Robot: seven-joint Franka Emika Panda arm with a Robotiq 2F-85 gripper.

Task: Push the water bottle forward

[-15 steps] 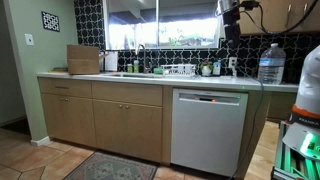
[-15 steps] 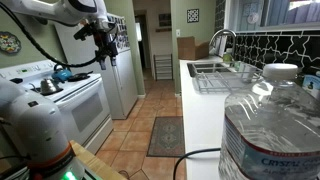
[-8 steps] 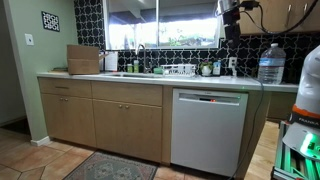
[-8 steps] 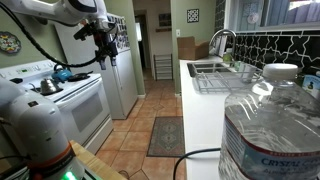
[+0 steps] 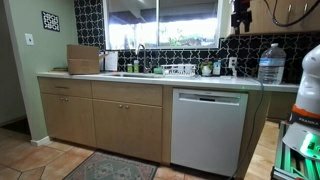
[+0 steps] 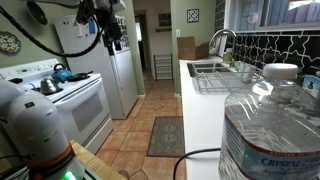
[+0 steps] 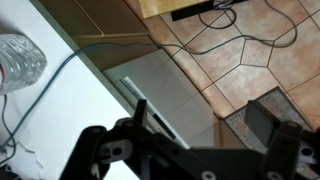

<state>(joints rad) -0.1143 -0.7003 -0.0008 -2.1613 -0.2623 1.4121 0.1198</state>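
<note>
The water bottle (image 5: 270, 63), a large clear bluish jug with ribbed sides, stands upright on the white counter (image 5: 150, 77) near its end. It fills the near foreground in an exterior view (image 6: 268, 130) and shows at the upper left edge of the wrist view (image 7: 20, 58). My gripper (image 5: 240, 16) hangs high above the counter, short of the bottle and well apart from it. It also shows in an exterior view (image 6: 108, 22). In the wrist view the gripper (image 7: 200, 125) is open and empty, with floor and the dishwasher front between the fingers.
A dish rack (image 5: 180, 70), a sink faucet (image 5: 140, 55), small dark bottles (image 5: 208, 69) and a cardboard box (image 5: 83, 59) are on the counter. A dishwasher (image 5: 208, 128) sits below it. A stove (image 6: 70, 95) and fridge (image 6: 125, 75) stand across the aisle. Cables lie on the tile floor (image 7: 215, 30).
The gripper has risen and shifted sideways toward the water bottle's side. The bottle has not moved.
</note>
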